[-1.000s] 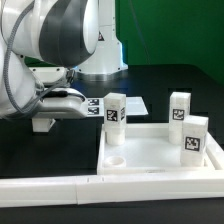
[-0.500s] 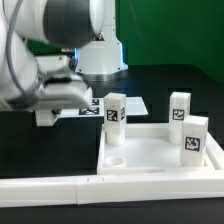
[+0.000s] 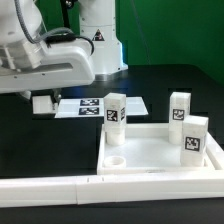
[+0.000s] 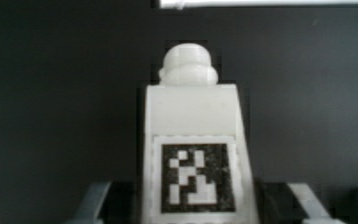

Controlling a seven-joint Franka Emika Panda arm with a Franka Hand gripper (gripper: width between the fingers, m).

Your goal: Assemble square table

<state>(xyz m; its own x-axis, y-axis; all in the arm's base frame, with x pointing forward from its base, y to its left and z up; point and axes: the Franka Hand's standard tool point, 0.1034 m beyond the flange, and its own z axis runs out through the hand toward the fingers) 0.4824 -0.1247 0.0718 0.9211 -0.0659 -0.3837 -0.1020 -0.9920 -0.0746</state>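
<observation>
While my gripper grips one tagged leg between half-closed jaws, well clear of the tabletop (three legs stand upright on it), I should turn the leg vertical and aim its rounded tip at the open corner hole.

We stood in a robotics lab: a black matte worktop, the white marker board, tagged white plastic legs, and a green backdrop.

Marker board flat on black table
</observation>
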